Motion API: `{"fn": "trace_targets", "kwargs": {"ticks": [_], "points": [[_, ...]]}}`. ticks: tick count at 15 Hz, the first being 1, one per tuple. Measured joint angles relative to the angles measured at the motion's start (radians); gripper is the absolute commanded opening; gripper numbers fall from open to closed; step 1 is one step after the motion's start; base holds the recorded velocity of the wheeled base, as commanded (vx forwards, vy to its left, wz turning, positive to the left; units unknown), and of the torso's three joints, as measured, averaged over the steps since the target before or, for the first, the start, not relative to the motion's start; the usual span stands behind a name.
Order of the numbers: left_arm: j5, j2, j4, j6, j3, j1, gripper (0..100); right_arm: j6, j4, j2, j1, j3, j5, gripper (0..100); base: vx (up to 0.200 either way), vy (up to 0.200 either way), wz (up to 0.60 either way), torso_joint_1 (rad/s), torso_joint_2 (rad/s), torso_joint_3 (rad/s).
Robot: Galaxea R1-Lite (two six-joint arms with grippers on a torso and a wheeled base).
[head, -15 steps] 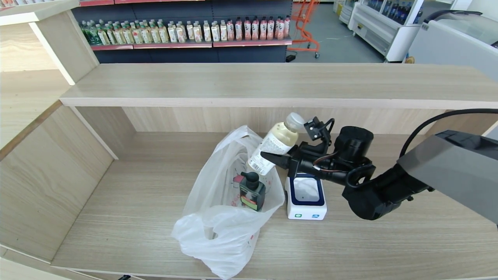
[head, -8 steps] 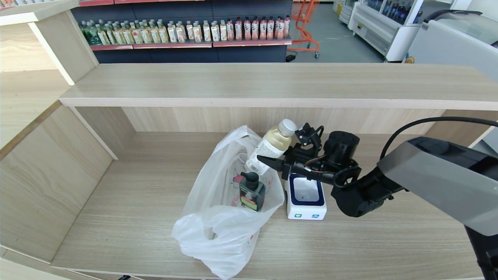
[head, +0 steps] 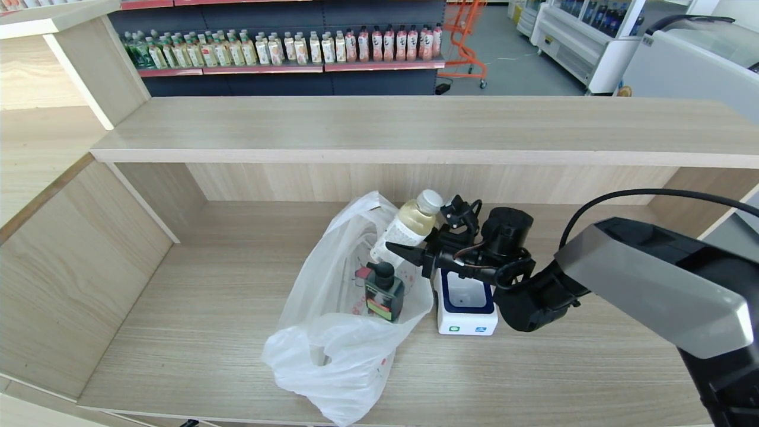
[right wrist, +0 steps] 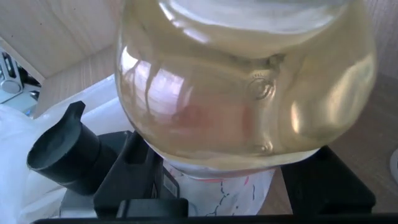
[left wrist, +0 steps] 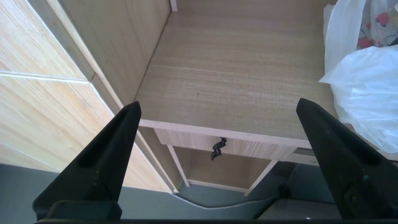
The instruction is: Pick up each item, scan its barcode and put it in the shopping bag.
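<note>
Bright, even light; faint soft shadows

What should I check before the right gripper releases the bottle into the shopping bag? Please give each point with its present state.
1. Hold of right gripper on bottle: ok.
2. Lower end of bottle over mouth of shopping bag: ok.
3. Bag mouth open: ok.
4. Free room beside pump bottle inside the bag: cannot tell.
5. Barcode already read by scanner: cannot tell.
6. Open left gripper clear of the bag: ok.
</note>
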Motion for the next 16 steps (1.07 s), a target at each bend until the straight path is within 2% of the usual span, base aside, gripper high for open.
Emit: {"fn": "trace_targets", "kwargs": {"ticks": [6,10,16], "points": [[0.0,0.0,0.0,0.0,0.0,0.0,100,-0.059,0.009,0.065,0.044,-0.131,0.001,0,0.0,0.0,0.0,0.0,0.0,0.0],[0.0,0.0,0.0,0.0,0.0,0.0,100,-0.19,0.074,0.11,0.055,-0.158,0.001,0,0.0,0.0,0.0,0.0,0.0,0.0],[0.0,0.0,0.0,0.0,0.0,0.0,100,-0.203,0.139,0.151,0.057,-0.254,0.001,0,0.0,0.0,0.0,0.0,0.0,0.0]]}}
